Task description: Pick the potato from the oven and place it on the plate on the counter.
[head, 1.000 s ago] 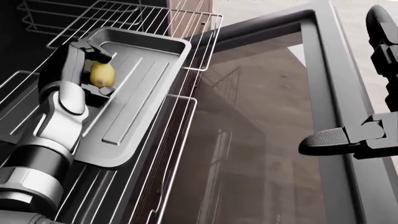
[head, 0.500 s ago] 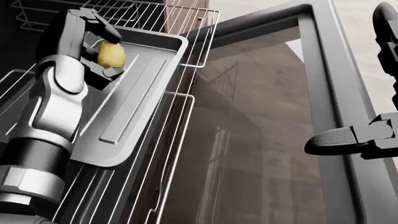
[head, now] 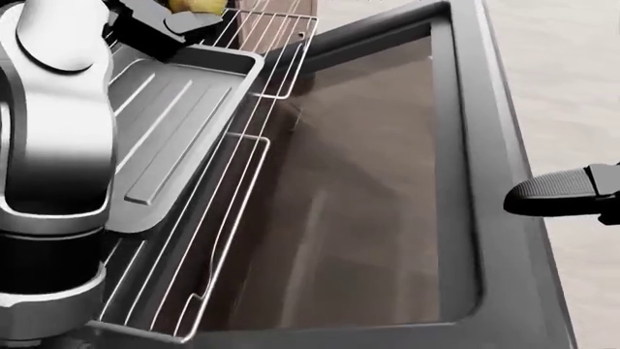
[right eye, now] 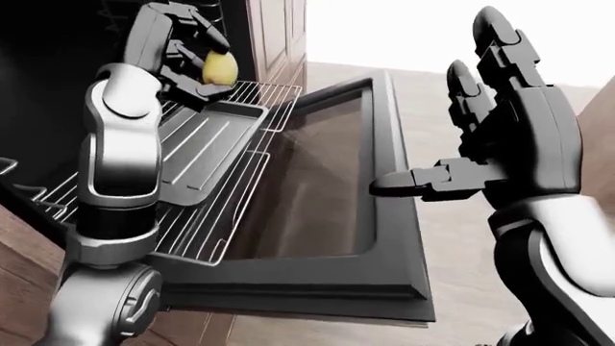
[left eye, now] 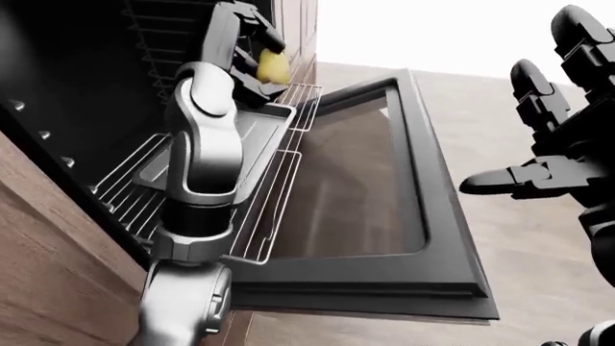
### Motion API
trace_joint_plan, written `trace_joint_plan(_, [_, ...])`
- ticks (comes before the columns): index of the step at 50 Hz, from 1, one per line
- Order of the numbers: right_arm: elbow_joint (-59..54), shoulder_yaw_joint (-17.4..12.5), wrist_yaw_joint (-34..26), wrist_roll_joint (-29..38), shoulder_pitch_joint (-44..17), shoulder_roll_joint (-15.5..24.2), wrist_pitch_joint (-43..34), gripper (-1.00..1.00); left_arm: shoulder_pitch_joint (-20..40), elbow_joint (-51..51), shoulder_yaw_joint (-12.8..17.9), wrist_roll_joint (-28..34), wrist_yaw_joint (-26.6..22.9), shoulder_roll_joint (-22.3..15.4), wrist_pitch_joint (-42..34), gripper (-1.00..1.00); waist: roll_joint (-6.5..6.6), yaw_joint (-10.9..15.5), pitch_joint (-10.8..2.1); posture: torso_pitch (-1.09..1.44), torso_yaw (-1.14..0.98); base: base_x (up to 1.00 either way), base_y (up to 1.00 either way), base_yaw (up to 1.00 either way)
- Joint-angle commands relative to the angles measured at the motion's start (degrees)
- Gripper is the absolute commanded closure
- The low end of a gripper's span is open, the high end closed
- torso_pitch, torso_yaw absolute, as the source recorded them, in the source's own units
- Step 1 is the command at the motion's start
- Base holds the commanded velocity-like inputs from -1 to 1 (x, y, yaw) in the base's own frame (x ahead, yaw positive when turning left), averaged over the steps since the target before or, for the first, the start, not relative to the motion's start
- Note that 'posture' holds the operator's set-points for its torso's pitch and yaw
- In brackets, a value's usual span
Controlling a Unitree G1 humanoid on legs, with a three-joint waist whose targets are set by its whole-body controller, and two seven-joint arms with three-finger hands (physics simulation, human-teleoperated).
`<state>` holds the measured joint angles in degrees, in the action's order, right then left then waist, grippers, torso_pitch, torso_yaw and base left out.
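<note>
Wood cabinetry frames the open oven (right eye: 58, 86). At left our left hand (right eye: 192, 61) has its fingers closed round the potato (right eye: 220, 67), held clear above the tray (right eye: 207, 140) on the rack (right eye: 240, 187). Door (right eye: 326, 180) down. At right our right hand (right eye: 490, 137) is spread, empty. Pick appears done; plate unseen, placing remains.

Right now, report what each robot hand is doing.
Left robot hand: closed on the potato, held above the tray.
Right robot hand: open, fingers spread, holding nothing.
</note>
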<state>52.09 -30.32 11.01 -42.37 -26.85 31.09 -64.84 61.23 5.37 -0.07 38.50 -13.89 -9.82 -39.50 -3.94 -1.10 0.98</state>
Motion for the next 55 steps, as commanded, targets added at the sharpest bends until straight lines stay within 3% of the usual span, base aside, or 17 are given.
trace_joint_plan(1, [0.76,0.09,0.90,-1.12,-1.59,1.22,2.26,-1.00,1.73,-2.25,1.16,1.29,-0.33,-0.97,0.09,0.59,-1.29,0.49,-1.64,0.00,0.00,-0.34,0.00,0.00])
trace_joint_plan(12, [0.12,0.06,3.75,-4.87,-1.03,2.94,3.72,-1.00,1.52,-5.10,0.52,3.02,-2.36,0.49,-1.10,0.54,1.52,2.32,-0.60,0.00,0.00,-0.52,-0.04,0.00])
trace_joint_plan(14, [0.39,-0.57,4.35,-6.17,-1.11,3.36,3.33,-1.00,1.44,-5.44,0.47,3.29,-2.65,0.75,-1.26,0.55,4.59,2.64,0.04,0.00,0.00,-0.54,-0.36,0.00])
trace_joint_plan(15, [0.18,-0.67,4.43,-6.37,-0.95,3.63,3.55,-1.00,1.45,-5.59,0.43,3.42,-2.80,0.83,-1.36,0.55,8.53,3.32,-0.99,0.00,0.00,-0.54,-0.53,0.00])
trace_joint_plan(16, [0.05,-0.62,4.60,-6.52,-0.80,3.88,3.72,-1.00,1.41,-5.82,0.41,3.57,-2.95,0.93,-1.51,0.55,5.88,3.87,0.71,0.00,0.00,-0.55,-0.68,0.00])
trace_joint_plan(18, [-0.04,-0.36,4.75,-6.52,-0.47,4.14,4.16,-1.00,1.21,-5.85,0.40,3.66,-2.94,1.15,-1.39,0.55,6.61,3.88,-1.64,0.00,0.00,-0.55,-0.75,0.00])
trace_joint_plan(24, [0.54,0.05,3.10,-4.91,0.97,4.19,5.60,-1.00,0.82,-6.17,0.16,4.00,-3.19,1.66,-1.37,0.55,4.56,4.90,1.31,0.00,0.00,-0.20,-0.91,0.00])
trace_joint_plan(32, [0.82,0.19,2.40,-4.21,1.22,3.98,5.77,-1.00,0.28,-6.73,0.05,4.42,-3.55,2.02,-1.29,0.55,1.13,7.09,0.87,0.00,0.00,0.00,-1.00,0.00])
trace_joint_plan(36, [0.92,0.21,1.95,-3.73,1.24,3.76,5.74,-1.00,0.36,-6.91,0.11,4.52,-3.73,2.10,-1.32,0.56,-5.11,7.33,-0.27,0.00,0.00,0.00,-1.00,0.00])
trace_joint_plan(38, [0.81,0.25,1.58,-3.31,1.29,3.60,5.87,-1.00,0.40,-7.49,-0.01,4.75,-4.08,2.16,-1.66,0.55,-1.71,6.18,2.74,0.00,0.00,0.00,-1.00,0.00])
trace_joint_plan(44, [0.97,0.39,1.16,-2.65,0.94,3.42,5.47,-1.00,0.97,-9.29,-0.07,5.39,-5.44,2.14,-2.88,0.56,1.05,4.14,1.71,0.00,0.00,0.00,-0.98,0.00])
trace_joint_plan(46, [1.25,0.35,1.27,-2.72,0.54,3.39,5.09,-1.00,0.80,-9.46,-0.06,5.42,-5.52,2.24,-2.72,0.56,4.60,4.27,0.79,0.00,0.00,0.00,-0.52,0.00])
trace_joint_plan(48, [1.21,0.14,1.44,-3.96,0.09,2.89,4.62,-1.00,0.80,-9.37,0.11,5.34,-5.56,2.21,-2.58,0.56,1.54,4.97,3.09,0.00,0.00,0.00,-0.03,0.00])
trace_joint_plan(50, [1.00,0.84,1.37,-3.29,0.12,3.00,5.18,-1.00,0.91,-9.72,0.13,5.44,-5.91,2.06,-2.88,0.56,0.93,5.13,2.68,0.00,0.00,0.00,0.00,0.00])
trace_joint_plan(52, [1.36,0.08,2.21,-5.03,-0.35,2.54,4.55,-1.00,1.08,-10.10,0.33,5.42,-6.23,1.80,-3.13,0.56,-3.10,6.42,2.65,0.00,0.00,0.00,0.21,0.50])
trace_joint_plan(53, [1.30,0.14,2.51,-5.56,-0.31,2.52,4.62,-1.00,1.18,-10.36,0.41,5.40,-6.41,1.71,-3.37,0.56,-0.18,5.17,2.59,0.00,0.00,0.00,0.00,1.00])
trace_joint_plan(55, [1.39,0.07,3.20,-6.76,-0.37,2.91,4.58,-1.00,0.97,-11.78,0.30,5.62,-7.04,1.70,-4.20,0.57,-0.77,4.64,1.21,0.00,0.00,0.00,0.00,1.00])
